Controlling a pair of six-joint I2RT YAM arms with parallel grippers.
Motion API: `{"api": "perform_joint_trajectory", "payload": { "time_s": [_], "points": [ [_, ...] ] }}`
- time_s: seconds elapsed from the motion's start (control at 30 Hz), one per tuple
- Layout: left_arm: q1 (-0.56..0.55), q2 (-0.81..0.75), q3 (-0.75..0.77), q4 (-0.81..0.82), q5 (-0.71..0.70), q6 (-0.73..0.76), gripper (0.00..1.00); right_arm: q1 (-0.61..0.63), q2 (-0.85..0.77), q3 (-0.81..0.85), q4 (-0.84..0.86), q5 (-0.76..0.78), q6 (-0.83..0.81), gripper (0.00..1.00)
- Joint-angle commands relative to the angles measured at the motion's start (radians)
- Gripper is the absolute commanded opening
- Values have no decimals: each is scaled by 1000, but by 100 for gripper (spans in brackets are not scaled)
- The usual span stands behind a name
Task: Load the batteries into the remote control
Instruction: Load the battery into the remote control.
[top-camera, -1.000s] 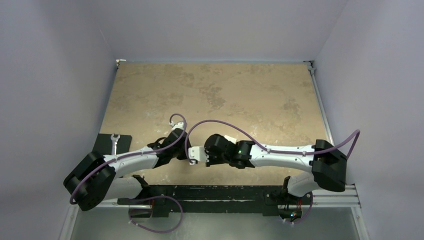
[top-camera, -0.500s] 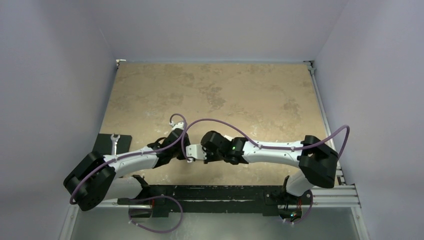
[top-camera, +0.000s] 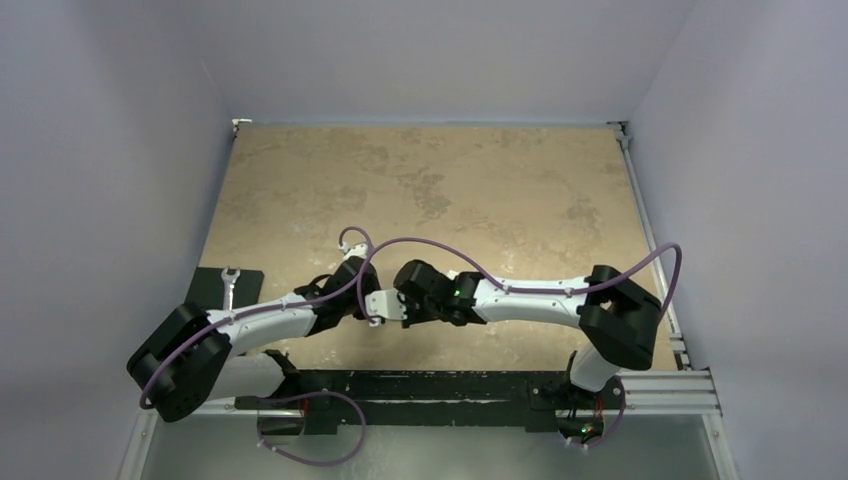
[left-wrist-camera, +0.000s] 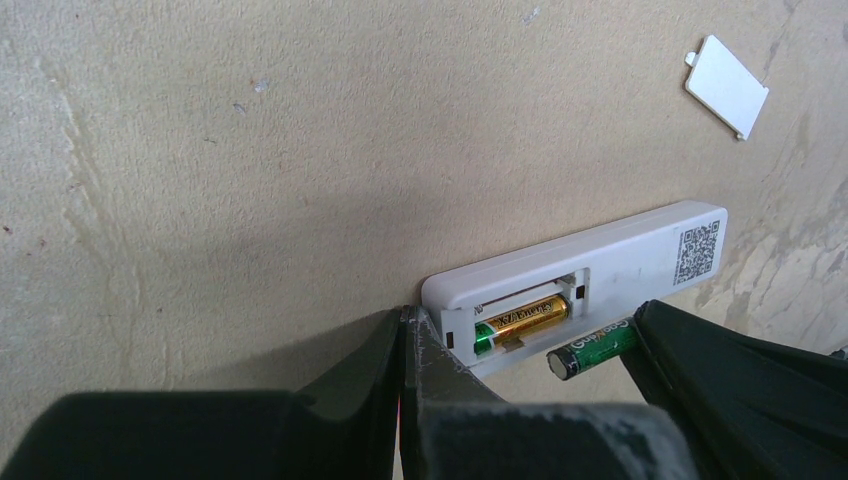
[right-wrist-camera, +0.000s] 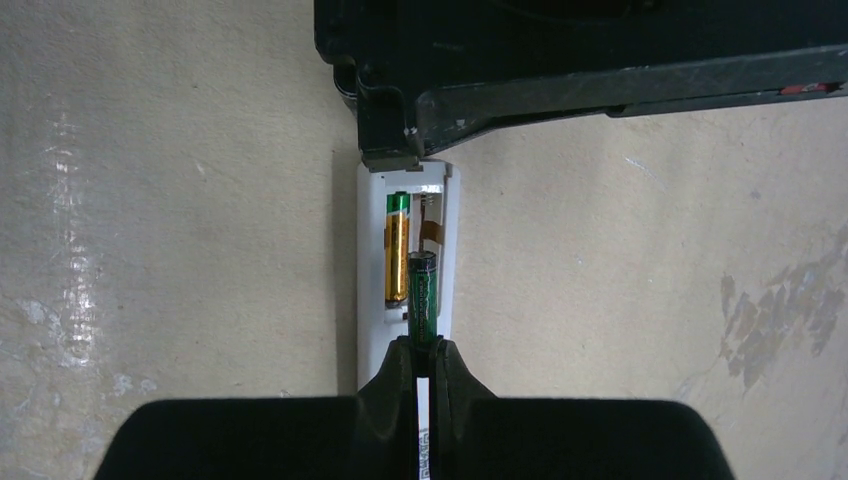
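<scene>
The remote (left-wrist-camera: 600, 270) is laid back-up on the table (left-wrist-camera: 250, 150), one battery (left-wrist-camera: 525, 318) seated in its open bay. A second battery (right-wrist-camera: 422, 295) is pinched in the right gripper (right-wrist-camera: 420, 348), over the empty slot. The left gripper (left-wrist-camera: 405, 335), closed on nothing, is set against the remote's end.

Right pincer (right-wrist-camera: 421, 350) nearer the remote control (left-wrist-camera: 630, 262)
</scene>
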Motion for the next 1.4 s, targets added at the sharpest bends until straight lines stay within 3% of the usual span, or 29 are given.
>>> {"api": "perform_joint_trajectory", "payload": {
  "time_s": [0.0,0.2,1.17,1.37],
  "points": [
    [-2,14,-16,-22,2,30,0,-10,12,55,41,-24,-5,5],
    [-1,16,-17,-23,6,31,0,-18,32,68,56,-32,-2,11],
    [1,32,-16,-14,16,29,0,-44,76,48,114,-28,40,19],
    [0,36,-13,-11,19,27,0,-53,78,46,115,-18,50,24]
  ]
}}
